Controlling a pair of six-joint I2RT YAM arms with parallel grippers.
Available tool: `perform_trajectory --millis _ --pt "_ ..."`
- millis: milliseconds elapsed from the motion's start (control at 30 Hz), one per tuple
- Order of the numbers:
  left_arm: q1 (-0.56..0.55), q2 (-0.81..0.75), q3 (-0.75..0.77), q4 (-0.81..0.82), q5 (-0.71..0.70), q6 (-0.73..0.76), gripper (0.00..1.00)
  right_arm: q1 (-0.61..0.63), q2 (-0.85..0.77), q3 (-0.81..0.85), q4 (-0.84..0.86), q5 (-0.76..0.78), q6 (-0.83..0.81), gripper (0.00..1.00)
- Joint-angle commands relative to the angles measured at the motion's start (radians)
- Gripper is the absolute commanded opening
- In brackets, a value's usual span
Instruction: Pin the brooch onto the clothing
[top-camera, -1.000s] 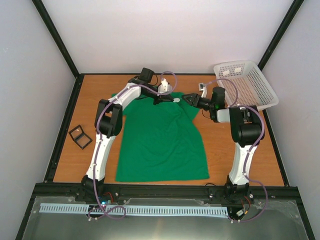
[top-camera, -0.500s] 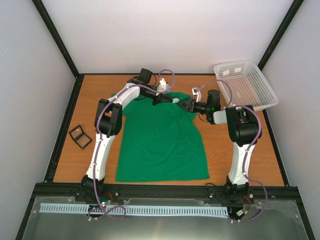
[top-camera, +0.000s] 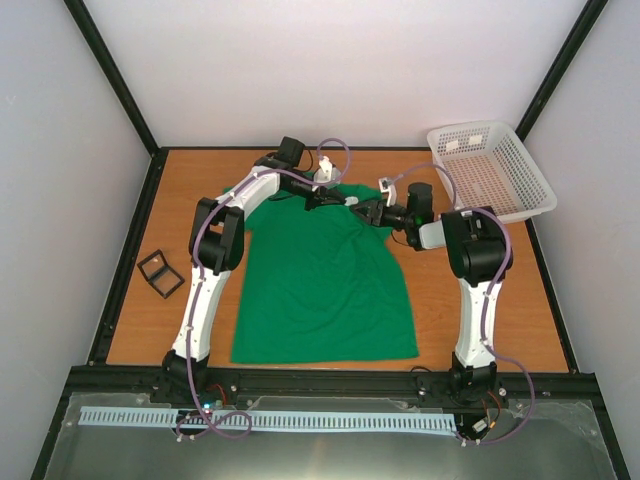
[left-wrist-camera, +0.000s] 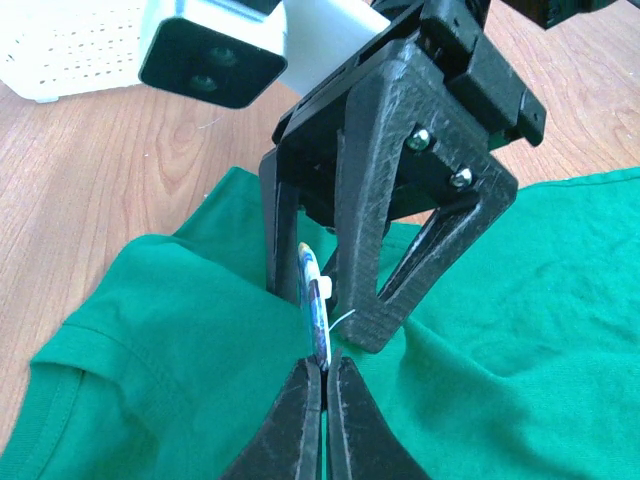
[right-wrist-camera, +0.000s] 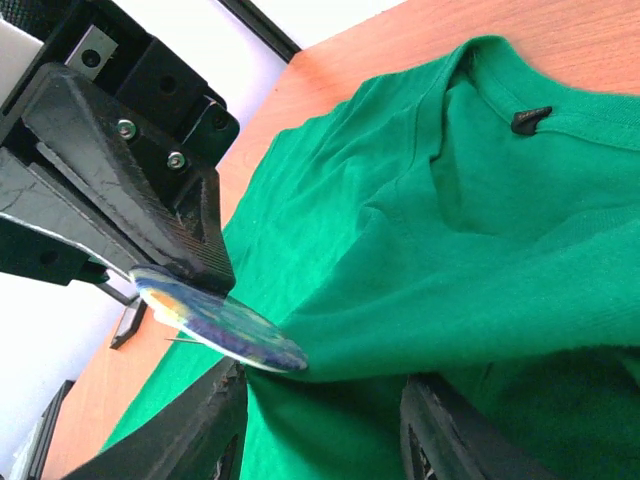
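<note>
The green T-shirt, the clothing, lies flat on the table with its collar at the far side; the right wrist view shows its dark label. My left gripper hovers over the shirt's far right shoulder, shut on the brooch, which it holds edge-on by its rim. From the right wrist, the brooch shows a bluish face, its edge meeting a raised fold of fabric. My right gripper faces the left one, jaws apart on either side of that fold and the brooch.
A white plastic basket stands at the far right corner. A small black square-framed case lies on the wood left of the shirt. Black frame rails border the table.
My right gripper has moved slightly left and down over the shirt's shoulder, closer to the brooch, and its jaws have narrowed. The left arm has stayed put with the brooch.
</note>
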Motion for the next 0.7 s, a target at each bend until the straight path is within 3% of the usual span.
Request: perform_trajectory --millis 0,667 --pt "0.009 0.015 0.05 -0.007 0.043 -0.005 0.01 0.011 0.048 0.013 0.13 0.026 0.085 0.42" --pt "0.009 0.009 0.05 -0.015 0.059 0.002 0.01 0.031 0.112 0.028 0.31 0.082 0.279 0.49"
